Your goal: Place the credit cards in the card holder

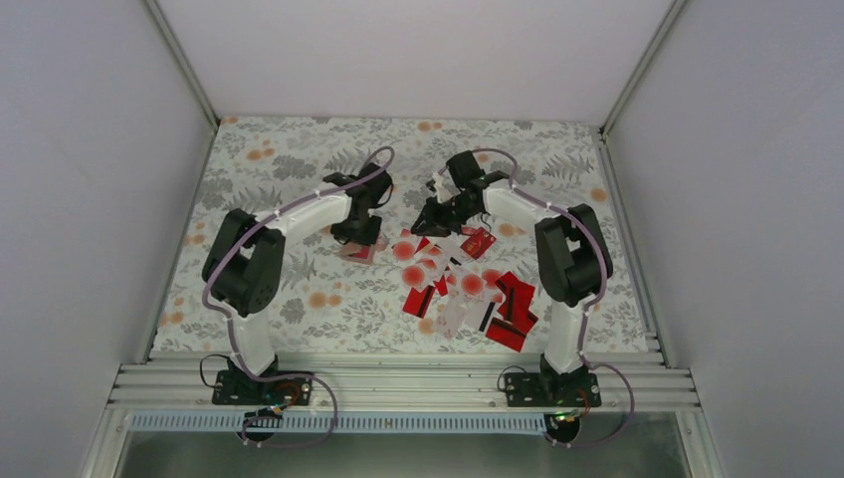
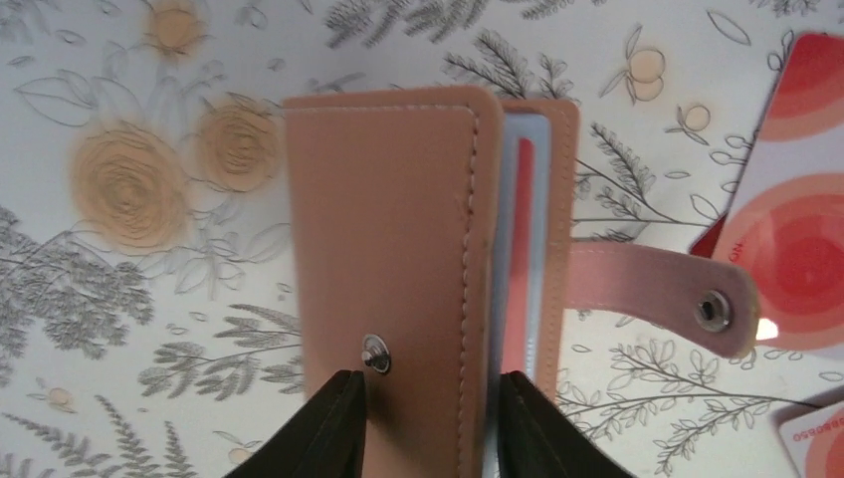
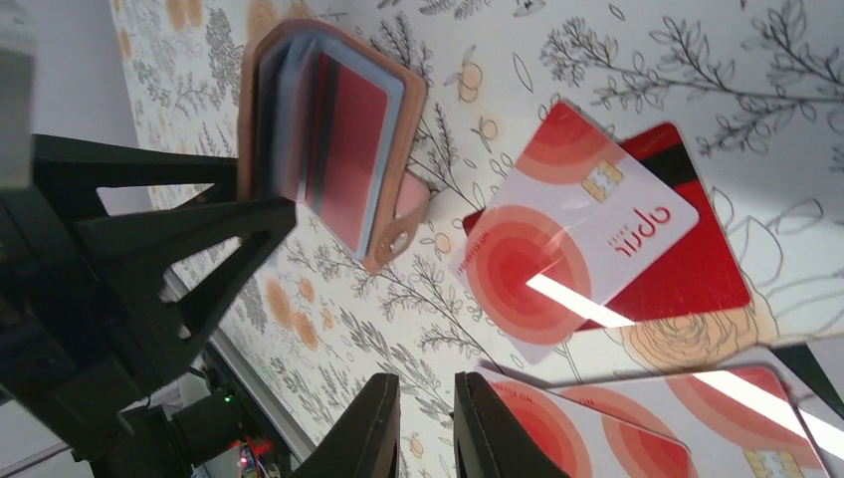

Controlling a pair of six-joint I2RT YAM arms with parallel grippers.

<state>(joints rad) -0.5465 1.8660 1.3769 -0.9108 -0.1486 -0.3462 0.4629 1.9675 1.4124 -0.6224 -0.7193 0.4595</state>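
The tan card holder (image 2: 398,229) lies on the flowered cloth with its strap (image 2: 657,289) unsnapped and a red card (image 2: 520,259) showing between its leaves. My left gripper (image 2: 430,398) hangs right over its cover, jaws apart, the cover's flat face showing between them. In the top view the left gripper (image 1: 358,237) sits over the holder (image 1: 355,252). The right gripper (image 3: 428,393) is just right of the holder (image 3: 338,159), with a narrow gap and nothing in it. A white credit card (image 3: 577,428) lies below its right finger. More credit cards (image 1: 460,282) lie scattered at centre right.
A white card with a red blot (image 3: 577,229) lies on a red card (image 3: 697,269) between the holder and the pile. The left arm's black fingers (image 3: 219,234) reach in beside the holder. Grey walls ring the table.
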